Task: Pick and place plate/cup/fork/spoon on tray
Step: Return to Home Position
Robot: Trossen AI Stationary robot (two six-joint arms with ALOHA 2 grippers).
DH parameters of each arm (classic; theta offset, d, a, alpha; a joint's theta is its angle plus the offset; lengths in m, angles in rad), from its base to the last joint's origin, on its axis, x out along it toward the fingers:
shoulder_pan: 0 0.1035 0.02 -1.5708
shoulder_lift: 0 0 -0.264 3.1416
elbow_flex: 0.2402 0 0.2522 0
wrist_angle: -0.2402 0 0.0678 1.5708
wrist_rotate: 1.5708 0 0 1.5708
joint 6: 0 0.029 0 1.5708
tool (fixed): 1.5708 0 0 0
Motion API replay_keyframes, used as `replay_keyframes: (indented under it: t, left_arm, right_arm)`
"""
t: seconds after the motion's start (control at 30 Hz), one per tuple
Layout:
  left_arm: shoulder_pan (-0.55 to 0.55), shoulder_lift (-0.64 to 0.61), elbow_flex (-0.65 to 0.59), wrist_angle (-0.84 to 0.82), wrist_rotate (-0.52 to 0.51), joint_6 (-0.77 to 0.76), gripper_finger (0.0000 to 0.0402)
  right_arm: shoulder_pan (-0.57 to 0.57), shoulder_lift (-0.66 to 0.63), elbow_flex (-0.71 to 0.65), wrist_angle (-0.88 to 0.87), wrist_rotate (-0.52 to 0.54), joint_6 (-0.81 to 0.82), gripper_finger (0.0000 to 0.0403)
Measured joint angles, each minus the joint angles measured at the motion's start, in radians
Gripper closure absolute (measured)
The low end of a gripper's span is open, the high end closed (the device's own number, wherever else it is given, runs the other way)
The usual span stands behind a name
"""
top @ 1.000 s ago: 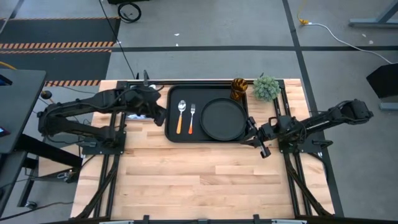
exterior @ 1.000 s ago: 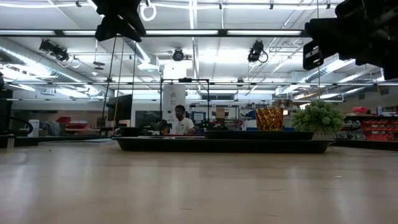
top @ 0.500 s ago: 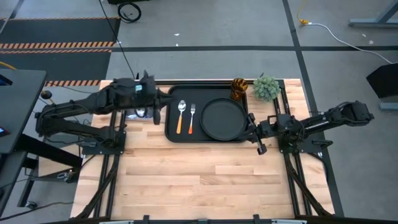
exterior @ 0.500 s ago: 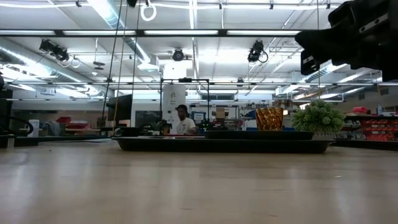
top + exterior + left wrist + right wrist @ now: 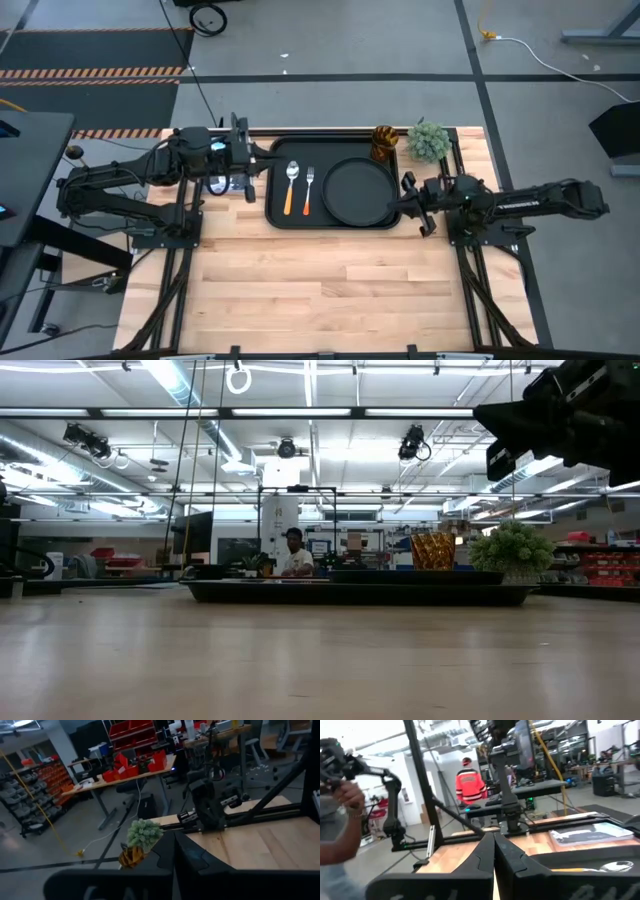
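Observation:
The black tray (image 5: 277,210) lies at the table's far middle. On it rest the round black plate (image 5: 358,192), the spoon (image 5: 291,185) and the fork (image 5: 308,188). The amber cup (image 5: 384,142) stands upright at the tray's far right corner. Whether it stands on the tray, I cannot tell. My left gripper (image 5: 262,157) hovers shut just left of the tray's far left corner, its fingers (image 5: 165,851) meeting with nothing between them. My right gripper (image 5: 407,196) hangs shut beside the tray's right rim, fingers (image 5: 485,851) together, above the table.
A small green plant (image 5: 428,141) stands right of the cup. A blue-white picture card (image 5: 222,184) lies under the left arm. The near half of the wooden table (image 5: 320,290) is bare. People stand in the room beyond, one in red (image 5: 469,785).
My left gripper has risen and drawn back toward the table's far left, leaving the low view. My right gripper has moved a little toward the far edge along the tray's right rim, its height nearly the same. The things on the tray have stayed put.

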Motion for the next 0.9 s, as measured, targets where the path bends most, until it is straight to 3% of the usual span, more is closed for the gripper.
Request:
replay_keyframes:
  t: [0.2,0.4,0.63,0.77,0.9]
  left_arm:
    - [0.004,-0.001,0.000,0.008,-0.004,0.014,0.0388]
    - [0.003,-0.031,0.000,0.009,-0.051,-0.066,0.0394]
    - [0.003,-0.085,0.000,0.008,-0.071,-0.167,0.0390]
    - [0.003,-0.093,0.000,-0.013,-0.071,-0.216,0.0392]
    - [0.003,-0.092,0.000,-0.059,-0.073,-0.242,0.0392]
  right_arm:
    - [-0.045,-0.125,0.000,-0.053,0.026,0.028,0.0400]
    - [-0.059,-0.251,0.000,-0.219,0.090,-0.002,0.0400]
    - [-0.055,-0.423,0.000,-0.410,0.090,-0.054,0.0400]
    - [-0.055,-0.538,0.014,-0.575,0.095,-0.069,0.0400]
    - [-0.049,-0.656,0.080,-0.822,0.170,-0.116,0.0400]
